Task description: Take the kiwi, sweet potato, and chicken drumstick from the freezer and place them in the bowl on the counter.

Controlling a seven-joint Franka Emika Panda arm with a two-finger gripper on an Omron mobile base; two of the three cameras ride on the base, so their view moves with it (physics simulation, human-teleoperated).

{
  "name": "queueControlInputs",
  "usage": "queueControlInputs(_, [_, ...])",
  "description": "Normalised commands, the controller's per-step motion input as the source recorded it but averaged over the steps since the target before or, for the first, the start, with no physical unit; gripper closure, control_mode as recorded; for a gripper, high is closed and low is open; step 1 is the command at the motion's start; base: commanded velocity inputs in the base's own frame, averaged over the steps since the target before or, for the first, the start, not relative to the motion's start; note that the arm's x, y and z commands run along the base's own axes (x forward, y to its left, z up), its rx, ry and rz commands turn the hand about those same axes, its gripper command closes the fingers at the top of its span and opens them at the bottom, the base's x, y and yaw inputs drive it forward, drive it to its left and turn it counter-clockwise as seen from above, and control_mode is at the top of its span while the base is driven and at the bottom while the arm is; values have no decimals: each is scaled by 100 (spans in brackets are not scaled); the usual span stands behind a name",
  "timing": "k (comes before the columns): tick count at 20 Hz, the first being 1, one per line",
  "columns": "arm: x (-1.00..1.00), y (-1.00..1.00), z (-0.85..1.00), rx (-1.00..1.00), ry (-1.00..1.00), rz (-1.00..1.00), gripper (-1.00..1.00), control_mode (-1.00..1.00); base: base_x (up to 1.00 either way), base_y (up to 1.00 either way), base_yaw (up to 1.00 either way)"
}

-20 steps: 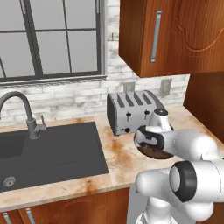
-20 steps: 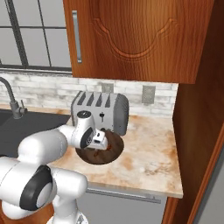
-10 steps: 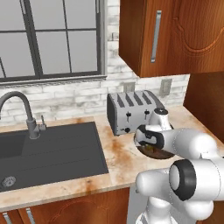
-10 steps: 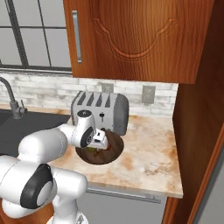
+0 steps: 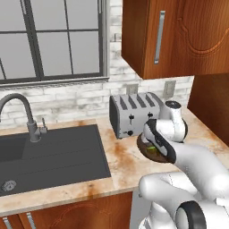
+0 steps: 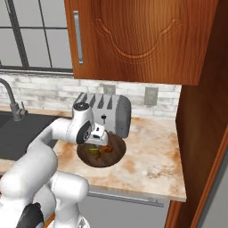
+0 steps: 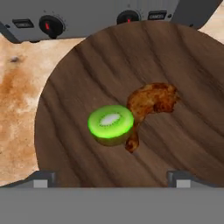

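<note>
In the hand view the bowl (image 7: 87,78) takes up most of the frame, its dark wood grain running in long curves. The kiwi (image 7: 111,124) — a cut half, bright green face up with a pale centre — lies a little left of the frame's middle, resting on the bowl's floor. The chicken drumstick (image 7: 151,105) lies just to its right and above, a browned, curved piece whose thin end curls down to touch the kiwi's right side. The gripper (image 7: 111,178) sits at the bottom edge, its two fingertips (image 7: 41,179) set far apart, one at lower left and one at lower right, with nothing between them; the kiwi lies directly above the gap, apart from both tips.

Along the top of this view runs the grey front of the toaster (image 7: 100,15), with dark knobs marked red. Marbled beige counter (image 7: 19,87) shows at the left, rusty blotches included.

In the left base view the bowl (image 5: 150,150) sits right of centre, just in front of the toaster (image 5: 134,114), partly covered by the arm's white wrist (a glint of green shows under it). The sink (image 5: 49,156) fills the lower left.

In the right base view the bowl (image 6: 109,156) lies at centre, the kiwi (image 6: 94,151) a small green spot beside the gripper (image 6: 99,143), which hangs low over the bowl's left half.
</note>
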Motion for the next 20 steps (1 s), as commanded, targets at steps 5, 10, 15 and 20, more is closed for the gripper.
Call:
queueControlInputs(5, [-91,1,81,0,-3,0,-100,-100,0,0,0])
queueControlInputs(10, [-86,15,90,-1,-1,0,-100,-100,0,0,0])
queueControlInputs(15, [-52,38,90,-5,-1,0,-100,-100,0,0,0])
queueControlInputs(20, [-51,8,91,-1,0,0,-100,-100,0,0,0])
